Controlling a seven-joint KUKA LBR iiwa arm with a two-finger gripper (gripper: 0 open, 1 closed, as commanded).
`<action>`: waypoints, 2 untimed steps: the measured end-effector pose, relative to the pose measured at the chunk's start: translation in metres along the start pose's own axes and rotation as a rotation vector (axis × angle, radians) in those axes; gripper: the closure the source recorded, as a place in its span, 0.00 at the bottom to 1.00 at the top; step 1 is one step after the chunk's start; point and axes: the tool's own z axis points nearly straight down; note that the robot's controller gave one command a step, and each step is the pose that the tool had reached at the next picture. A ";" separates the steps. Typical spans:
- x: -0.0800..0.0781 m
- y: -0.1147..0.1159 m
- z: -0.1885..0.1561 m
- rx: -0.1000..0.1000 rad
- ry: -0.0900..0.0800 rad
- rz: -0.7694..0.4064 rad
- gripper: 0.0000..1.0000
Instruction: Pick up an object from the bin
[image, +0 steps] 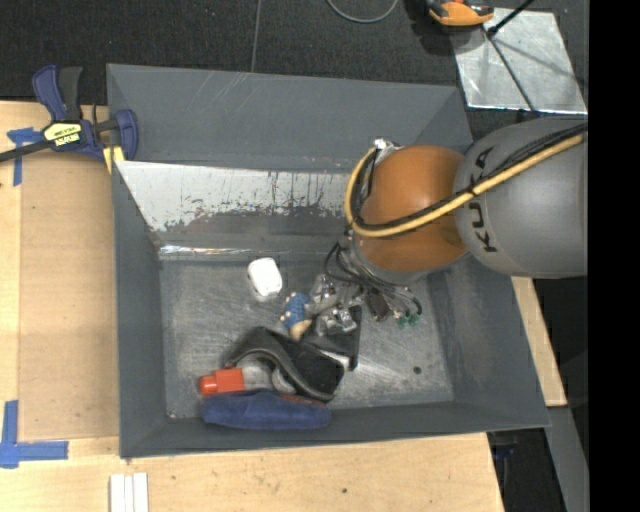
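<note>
My gripper (335, 315) sits low in the bin (140, 330) beside a small blue-and-yellow thing (293, 310), nothing lifted yet, and whether it is spread or pinching I cannot tell.

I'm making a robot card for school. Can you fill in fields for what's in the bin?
bin: grey metal
gripper: low over the bin's middle
nearest things: small blue bit beside it, black curved thing just in front
further back: white cap, lying alone
front edge: red piece, blue cloth
held: nothing seen
</note>
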 end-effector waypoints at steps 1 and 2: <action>0.000 -0.023 -0.016 -0.001 0.012 0.022 1.00; -0.026 -0.033 -0.138 0.000 0.005 -0.122 1.00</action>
